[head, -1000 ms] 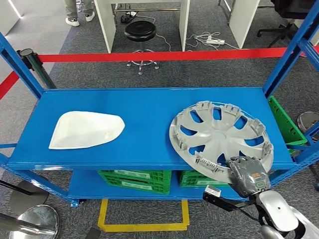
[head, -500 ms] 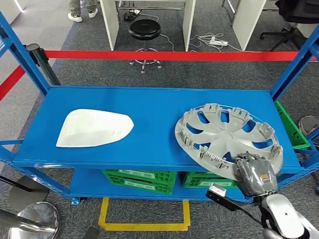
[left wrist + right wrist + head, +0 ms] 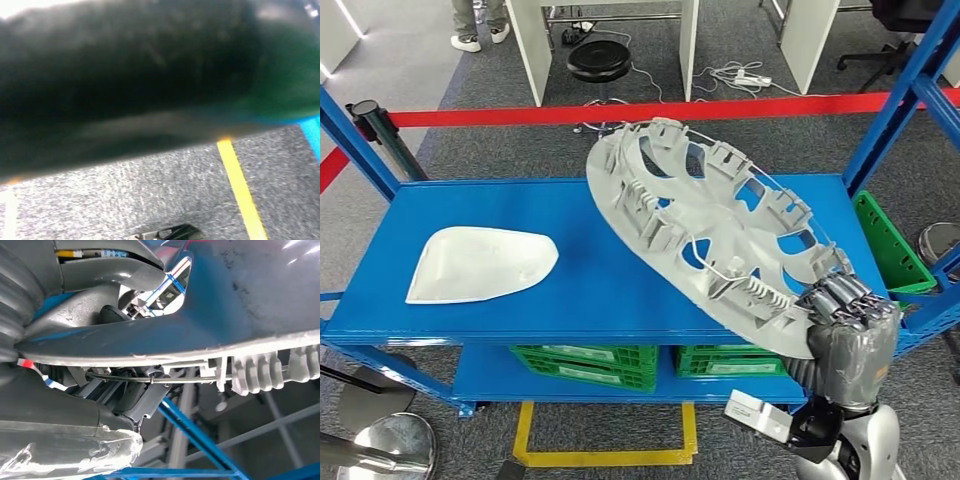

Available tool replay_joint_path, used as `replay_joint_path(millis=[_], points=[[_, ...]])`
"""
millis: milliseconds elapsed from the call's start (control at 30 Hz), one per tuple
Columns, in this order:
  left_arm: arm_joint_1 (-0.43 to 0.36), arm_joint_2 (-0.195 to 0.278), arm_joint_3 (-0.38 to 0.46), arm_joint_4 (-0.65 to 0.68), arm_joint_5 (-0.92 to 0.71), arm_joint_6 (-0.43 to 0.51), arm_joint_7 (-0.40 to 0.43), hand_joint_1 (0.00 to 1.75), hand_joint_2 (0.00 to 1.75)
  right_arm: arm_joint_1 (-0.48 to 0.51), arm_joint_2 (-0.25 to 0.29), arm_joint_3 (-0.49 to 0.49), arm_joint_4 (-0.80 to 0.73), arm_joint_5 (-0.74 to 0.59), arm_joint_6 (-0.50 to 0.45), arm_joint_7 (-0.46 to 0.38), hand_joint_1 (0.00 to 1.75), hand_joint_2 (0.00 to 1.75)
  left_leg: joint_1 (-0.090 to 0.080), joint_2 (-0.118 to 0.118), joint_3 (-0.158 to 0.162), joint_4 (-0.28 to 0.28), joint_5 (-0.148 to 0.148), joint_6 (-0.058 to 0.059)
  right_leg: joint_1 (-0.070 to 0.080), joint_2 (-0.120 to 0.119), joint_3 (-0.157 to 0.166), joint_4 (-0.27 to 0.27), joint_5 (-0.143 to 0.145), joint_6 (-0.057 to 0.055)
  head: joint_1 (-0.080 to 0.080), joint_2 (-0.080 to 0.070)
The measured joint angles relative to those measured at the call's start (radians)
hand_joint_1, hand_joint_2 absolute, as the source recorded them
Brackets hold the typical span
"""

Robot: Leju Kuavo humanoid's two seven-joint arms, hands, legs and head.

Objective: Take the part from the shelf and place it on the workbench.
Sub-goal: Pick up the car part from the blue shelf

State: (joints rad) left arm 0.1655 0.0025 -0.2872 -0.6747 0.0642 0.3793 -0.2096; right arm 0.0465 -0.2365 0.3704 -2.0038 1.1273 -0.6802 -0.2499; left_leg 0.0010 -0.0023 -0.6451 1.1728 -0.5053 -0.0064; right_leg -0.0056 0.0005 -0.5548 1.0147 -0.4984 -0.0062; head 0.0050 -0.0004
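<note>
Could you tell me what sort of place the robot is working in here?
Probably an industrial workshop or robot test area: a blue steel shelf holding car parts such as the wheel cover, green crates below, and a red barrier tape across the carpeted floor.

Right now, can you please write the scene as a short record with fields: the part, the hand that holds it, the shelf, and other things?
part: grey wheel cover, tilted, far edge raised above the shelf
right hand: right hand grips the cover's near rim, fingers curled over the edge
left hand: cannot tell from these views
shelf: blue shelf, top level
also on shelf: white curved panel, lying flat at the left side
below: green crates on the lower level
behind: red barrier tape, black stool
</note>
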Motion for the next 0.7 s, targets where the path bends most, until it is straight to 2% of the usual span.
replay_joint_path(millis=[33, 100, 200, 233, 267, 333, 367, 400, 433, 467, 500, 533, 567, 600, 700], points=[[-0.001, -0.001, 0.003, -0.001, -0.002, -0.001, 0.0, 0.0, 0.0, -0.005, 0.014, -0.002, -0.001, -0.002, 0.0, 0.001, 1.75, 1.75, -0.003, 0.0, 0.028, -0.063, 0.028, 0.008, 0.004, 0.001, 0.001, 0.001, -0.002, 0.001, 0.0, 0.0], [-0.006, -0.002, 0.006, -0.003, -0.007, -0.004, 0.0, 0.0, 0.0, -0.018, 0.032, -0.003, -0.001, -0.002, 0.0, 0.009, 1.75, 1.75, -0.007, 0.0, 0.059, -0.142, 0.046, 0.017, 0.008, 0.001, -0.004, 0.003, -0.003, 0.005, 0.001, 0.0], [-0.009, -0.005, 0.006, -0.004, -0.015, -0.012, -0.001, 0.0, 0.0, -0.045, 0.044, 0.0, 0.006, 0.021, 0.0, 0.033, 1.75, 1.75, -0.006, 0.001, 0.063, -0.162, 0.044, 0.02, 0.008, 0.0, -0.012, 0.005, -0.004, 0.018, 0.002, 0.0], [-0.011, -0.005, 0.007, -0.004, -0.018, -0.016, -0.002, 0.0, 0.0, -0.058, 0.045, 0.003, 0.011, 0.035, 0.0, 0.045, 1.75, 1.75, -0.003, 0.001, 0.064, -0.167, 0.046, 0.023, 0.007, 0.0, -0.02, 0.021, -0.016, 0.023, 0.003, 0.0], [-0.014, -0.006, 0.007, -0.004, -0.02, -0.022, -0.004, 0.0, 0.0, -0.074, 0.046, 0.009, 0.016, 0.05, 0.0, 0.059, 1.75, 1.75, 0.0, 0.002, 0.066, -0.171, 0.049, 0.026, 0.006, 0.0, -0.038, 0.056, -0.037, 0.028, 0.006, 0.0], [-0.021, -0.007, 0.007, -0.004, -0.022, -0.037, -0.012, 0.0, 0.0, -0.105, 0.046, 0.029, 0.031, 0.08, 0.0, 0.09, 1.75, 1.75, 0.002, 0.002, 0.066, -0.172, 0.05, 0.029, 0.001, 0.0, -0.097, 0.18, -0.098, 0.037, 0.009, 0.0], [-0.024, -0.008, 0.008, -0.004, -0.022, -0.046, -0.017, 0.0, 0.0, -0.118, 0.046, 0.043, 0.04, 0.092, 0.0, 0.105, 1.75, 1.75, 0.002, 0.002, 0.066, -0.172, 0.05, 0.029, -0.001, 0.0, -0.127, 0.241, -0.119, 0.04, 0.009, 0.0], [-0.026, -0.008, 0.008, -0.004, -0.02, -0.053, -0.022, 0.0, 0.0, -0.129, 0.046, 0.055, 0.047, 0.1, 0.0, 0.115, 1.75, 1.75, 0.002, 0.002, 0.066, -0.172, 0.05, 0.029, -0.003, 0.0, -0.145, 0.275, -0.123, 0.043, 0.009, 0.0], [-0.027, -0.008, 0.008, -0.004, -0.019, -0.06, -0.027, 0.0, 0.44, -0.138, 0.046, 0.067, 0.055, 0.105, 0.0, 0.123, 1.75, 1.75, 0.002, 0.002, 0.067, -0.171, 0.049, 0.029, -0.004, 0.0, -0.145, 0.272, -0.108, 0.045, 0.01, 0.0], [-0.028, -0.008, 0.008, -0.004, -0.017, -0.067, -0.034, 0.0, 0.87, -0.147, 0.046, 0.078, 0.061, 0.107, 0.0, 0.129, 1.75, 1.75, 0.003, 0.001, 0.069, -0.171, 0.048, 0.027, -0.006, -0.001, -0.127, 0.23, -0.076, 0.046, 0.01, 0.0], [-0.028, -0.008, 0.007, -0.004, -0.015, -0.076, -0.042, 0.0, 1.31, -0.155, 0.045, 0.089, 0.067, 0.109, 0.0, 0.135, 1.75, 1.75, 0.003, 0.001, 0.071, -0.17, 0.047, 0.025, -0.007, -0.001, -0.095, 0.161, -0.037, 0.045, 0.01, 0.0], [-0.03, -0.005, 0.007, -0.003, -0.014, -0.085, -0.051, 0.0, 1.75, -0.165, 0.045, 0.102, 0.073, 0.109, 0.0, 0.14, 1.75, 1.75, 0.002, 0.0, 0.071, -0.169, 0.045, 0.021, -0.007, -0.002, -0.061, 0.094, -0.01, 0.044, 0.01, 0.0], [-0.032, -0.002, 0.007, -0.002, -0.014, -0.096, -0.061, 0.0, 1.75, -0.174, 0.045, 0.117, 0.079, 0.109, 0.0, 0.146, 1.75, 1.75, 0.0, 0.0, 0.07, -0.167, 0.045, 0.016, -0.007, -0.002, -0.036, 0.043, 0.006, 0.041, 0.009, 0.0], [-0.035, 0.003, 0.006, 0.001, -0.014, -0.105, -0.069, 0.0, 1.75, -0.181, 0.045, 0.131, 0.085, 0.109, 0.0, 0.151, 1.75, 1.75, -0.001, 0.0, 0.067, -0.164, 0.045, 0.011, -0.005, -0.001, -0.022, 0.015, 0.009, 0.037, 0.008, 0.0], [-0.042, 0.014, 0.003, 0.011, -0.013, -0.128, -0.085, 0.0, 1.75, -0.188, 0.045, 0.163, 0.103, 0.108, 0.0, 0.167, 1.75, 1.75, 0.001, -0.001, 0.061, -0.161, 0.046, -0.004, -0.003, 0.001, -0.02, 0.007, 0.007, 0.021, 0.006, 0.0]])
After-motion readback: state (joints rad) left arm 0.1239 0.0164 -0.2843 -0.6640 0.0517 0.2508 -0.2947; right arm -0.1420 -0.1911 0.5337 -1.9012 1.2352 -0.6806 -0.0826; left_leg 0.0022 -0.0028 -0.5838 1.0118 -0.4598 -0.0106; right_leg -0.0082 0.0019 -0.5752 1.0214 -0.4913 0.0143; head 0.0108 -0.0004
